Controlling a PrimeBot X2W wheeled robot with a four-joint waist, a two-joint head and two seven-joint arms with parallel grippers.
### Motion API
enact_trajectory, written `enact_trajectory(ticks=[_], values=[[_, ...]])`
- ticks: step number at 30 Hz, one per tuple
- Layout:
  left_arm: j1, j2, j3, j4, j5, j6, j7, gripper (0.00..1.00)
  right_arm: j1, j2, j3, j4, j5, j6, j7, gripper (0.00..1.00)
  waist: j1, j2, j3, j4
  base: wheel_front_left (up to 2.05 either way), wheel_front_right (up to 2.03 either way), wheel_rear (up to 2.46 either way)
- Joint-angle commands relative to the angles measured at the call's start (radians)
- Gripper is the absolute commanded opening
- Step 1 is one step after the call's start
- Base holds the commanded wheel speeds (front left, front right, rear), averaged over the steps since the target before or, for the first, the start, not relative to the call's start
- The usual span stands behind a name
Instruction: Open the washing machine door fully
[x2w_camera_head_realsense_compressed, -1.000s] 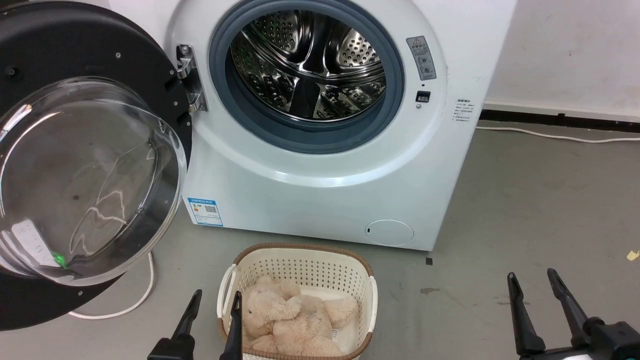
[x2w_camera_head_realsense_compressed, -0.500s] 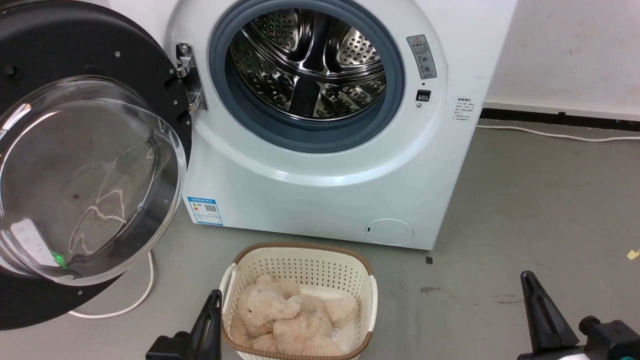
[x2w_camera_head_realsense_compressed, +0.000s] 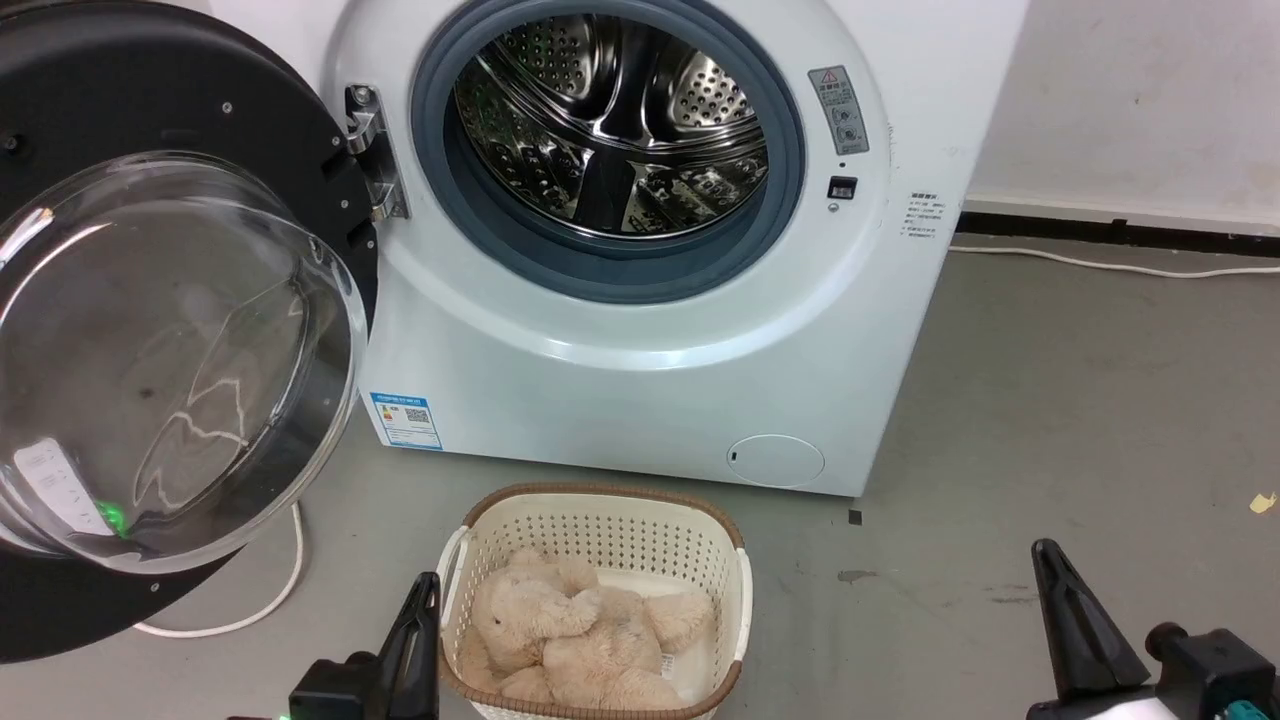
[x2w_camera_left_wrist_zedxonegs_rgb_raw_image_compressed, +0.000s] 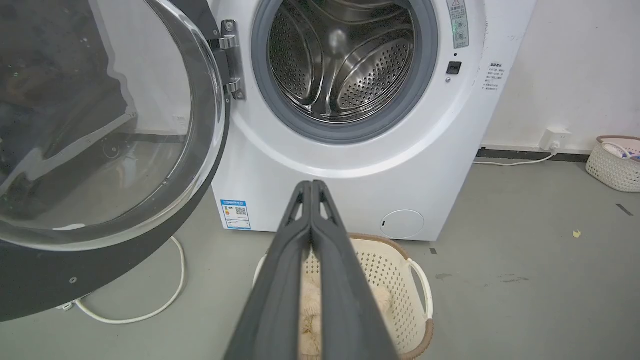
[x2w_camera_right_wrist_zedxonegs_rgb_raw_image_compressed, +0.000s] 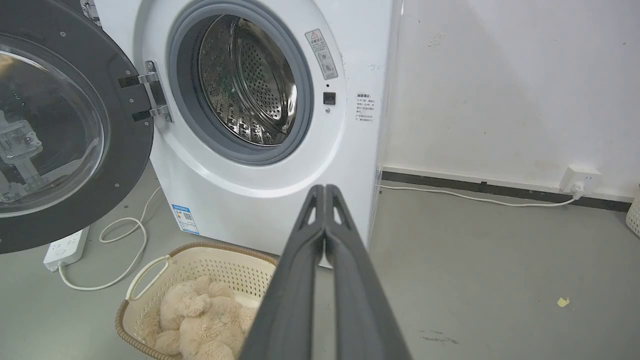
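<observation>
The washing machine (x2w_camera_head_realsense_compressed: 640, 380) (x2w_camera_left_wrist_zedxonegs_rgb_raw_image_compressed: 350, 165) (x2w_camera_right_wrist_zedxonegs_rgb_raw_image_compressed: 260, 200) is a white front-loader with its steel drum (x2w_camera_head_realsense_compressed: 610, 120) exposed. Its round black door (x2w_camera_head_realsense_compressed: 150, 100) (x2w_camera_left_wrist_zedxonegs_rgb_raw_image_compressed: 105, 270) (x2w_camera_right_wrist_zedxonegs_rgb_raw_image_compressed: 125, 165) with the clear glass bowl (x2w_camera_head_realsense_compressed: 170, 360) hangs swung wide to the left on its hinge (x2w_camera_head_realsense_compressed: 370, 150). My left gripper (x2w_camera_head_realsense_compressed: 425, 590) (x2w_camera_left_wrist_zedxonegs_rgb_raw_image_compressed: 311, 186) is shut and holds nothing, low beside the basket's left rim. My right gripper (x2w_camera_head_realsense_compressed: 1045, 555) (x2w_camera_right_wrist_zedxonegs_rgb_raw_image_compressed: 324, 189) is shut and holds nothing, low at the right over bare floor. Both are well clear of the door.
A cream perforated laundry basket (x2w_camera_head_realsense_compressed: 600, 520) (x2w_camera_right_wrist_zedxonegs_rgb_raw_image_compressed: 225, 260) holding a beige plush toy (x2w_camera_head_realsense_compressed: 580, 630) stands on the grey floor before the machine. A white cable (x2w_camera_head_realsense_compressed: 270, 600) loops under the door to a power strip (x2w_camera_right_wrist_zedxonegs_rgb_raw_image_compressed: 65, 247). Another basket (x2w_camera_left_wrist_zedxonegs_rgb_raw_image_compressed: 615, 165) sits far right by the wall.
Both grippers went from open to shut a second ago. The head view has shifted slightly; the door and machine stand as before.
</observation>
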Motion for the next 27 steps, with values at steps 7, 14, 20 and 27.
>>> enact_trajectory(ticks=[7,14,20,27], values=[[-0.021,-0.013,0.021,-0.008,0.023,-0.013,0.019,0.00,-0.024,0.001,0.006,0.002,-0.011,0.000,0.014,0.00,0.0000,-0.0001,0.002,-0.003,0.00,0.00,0.00],[-0.027,-0.021,0.037,-0.012,0.037,-0.022,0.033,0.00,-0.031,0.001,0.009,0.003,-0.017,0.000,0.026,0.00,0.0000,-0.0001,0.004,-0.007,0.00,0.00,0.00],[-0.032,-0.028,0.050,-0.014,0.048,-0.031,0.045,0.00,-0.038,0.001,0.013,0.005,-0.021,0.000,0.036,0.00,0.0000,-0.0001,0.006,-0.010,0.00,0.00,0.00],[-0.038,-0.036,0.065,-0.018,0.062,-0.040,0.059,0.00,-0.045,0.001,0.016,0.006,-0.027,0.000,0.048,0.00,0.0000,-0.0001,0.008,-0.013,0.00,0.00,0.00]])
